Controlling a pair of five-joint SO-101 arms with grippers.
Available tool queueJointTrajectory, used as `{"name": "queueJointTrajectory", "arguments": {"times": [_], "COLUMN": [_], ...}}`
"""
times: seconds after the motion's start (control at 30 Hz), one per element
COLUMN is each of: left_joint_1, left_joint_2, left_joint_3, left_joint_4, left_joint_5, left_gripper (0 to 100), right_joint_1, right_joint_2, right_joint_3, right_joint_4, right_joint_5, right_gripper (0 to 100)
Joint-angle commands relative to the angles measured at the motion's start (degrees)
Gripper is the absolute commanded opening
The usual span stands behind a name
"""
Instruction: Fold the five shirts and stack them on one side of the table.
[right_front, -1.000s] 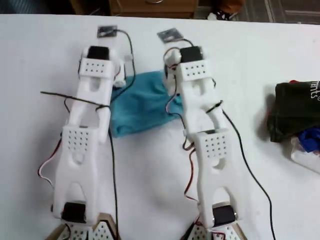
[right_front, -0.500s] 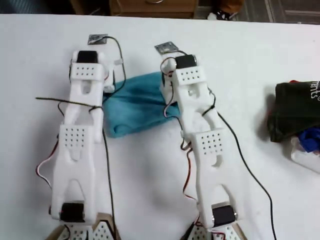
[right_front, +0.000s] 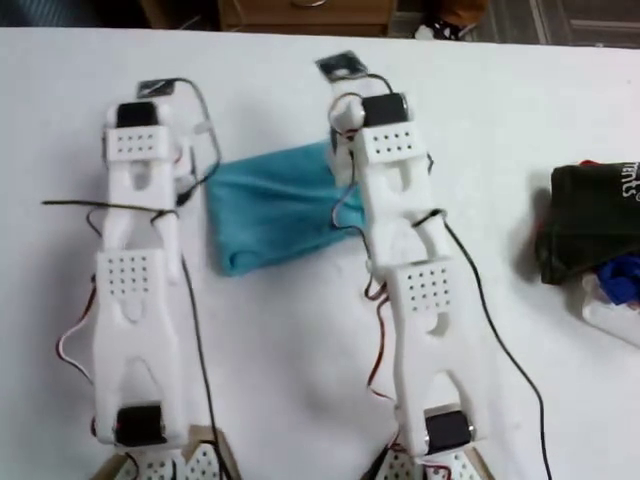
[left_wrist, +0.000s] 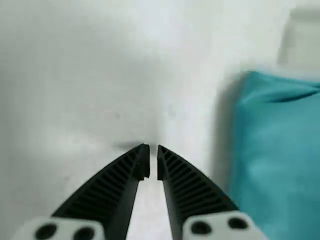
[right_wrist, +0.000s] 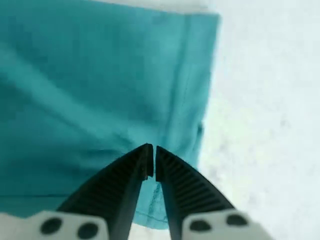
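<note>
Teal shirt (right_front: 275, 205) is the one we are working on. It lies as a compact, roughly rectangular bundle in the upper middle of the high view, between our two arms.

The right gripper (right_wrist: 151, 161) has its jaws drawn together with nothing visibly caught between them. Its tips hang over the cloth close to a stitched edge, where the white table (right_front: 285, 345) begins in the right part of that frame. The left gripper (left_wrist: 151, 161) is likewise closed on nothing and sits over bare table, with the shirt's edge just beside it at the right of the left wrist frame.

We judge that the next fold needs both jaws opened first, since closed tips would only push the fabric. We should bring the left gripper back over the cloth and have each gripper pinch a corner of the same edge. If both grippers take all the layers and lift together, the bundle should not twist or fall open. Laying the edge down slowly should keep the crease straight.

A dark folded shirt (right_front: 590, 225) lies at the right edge of the high view, well apart from the teal one. That side looks like the place for the stack.
</note>
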Motion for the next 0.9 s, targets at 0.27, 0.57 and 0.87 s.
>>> {"name": "queueJointTrajectory", "arguments": {"times": [0.27, 0.57, 0.87], "left_joint_1": [-16.0, -22.1, -24.3], "left_joint_2": [-7.6, -10.4, -10.5], "left_joint_3": [-1.5, 12.4, 14.9], "left_joint_4": [1.2, 1.1, 1.1], "left_joint_5": [-2.9, -4.1, -4.1], "left_gripper": [5, 5, 5], "right_joint_1": [-16.3, -23.2, -26.5], "right_joint_2": [-6.5, -5.8, -0.4], "right_joint_3": [9.6, 11.8, 11.2], "right_joint_4": [1.4, 1.2, 1.2], "right_joint_5": [2.2, 4.9, 5.1], "right_gripper": [1.8, 1.8, 1.8]}}
